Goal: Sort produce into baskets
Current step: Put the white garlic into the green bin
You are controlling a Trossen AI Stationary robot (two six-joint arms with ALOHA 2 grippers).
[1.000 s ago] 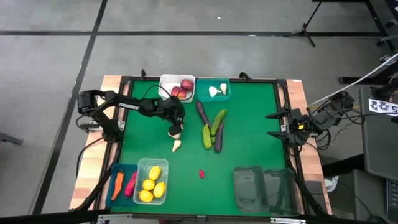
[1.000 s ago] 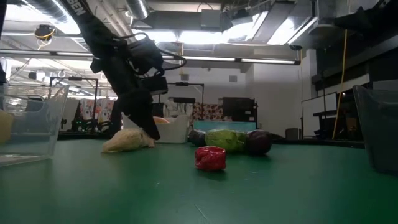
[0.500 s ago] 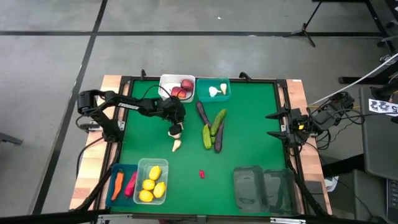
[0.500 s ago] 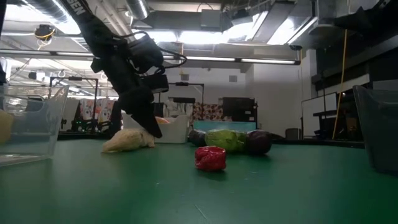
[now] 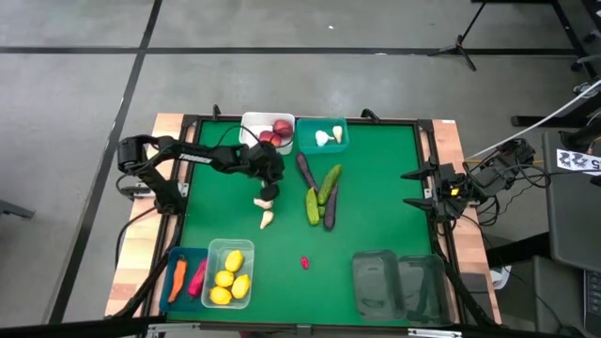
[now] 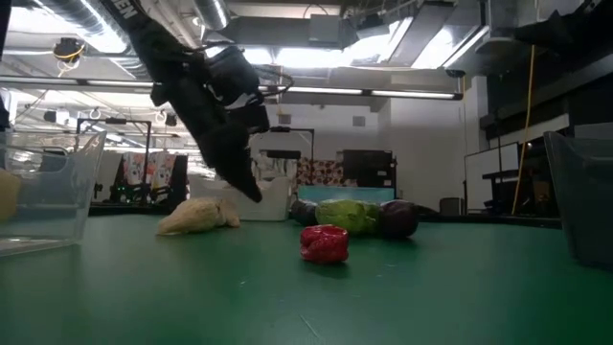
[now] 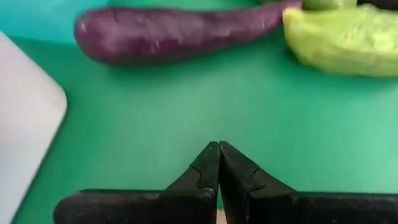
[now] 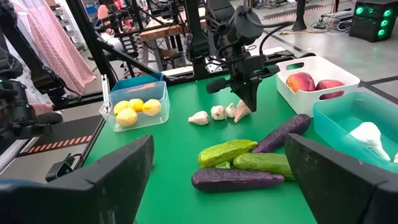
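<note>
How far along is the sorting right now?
Done: apples in the white basket, garlic in the teal basket, lemons in the clear basket, carrot and chilli in the blue basket. In hand: nothing visible; the left gripper has its fingers shut by the loose garlic. Left: that garlic, the cucumbers, eggplants and one red chilli on the mat; both dark baskets are empty. The right gripper waits open at the mat's edge.

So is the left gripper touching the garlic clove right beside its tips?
Cannot tell. In the high view the shut left gripper sits right against the garlic clove, and the right wrist view overlaps them too. Neither shows a gap or contact plainly.
</note>
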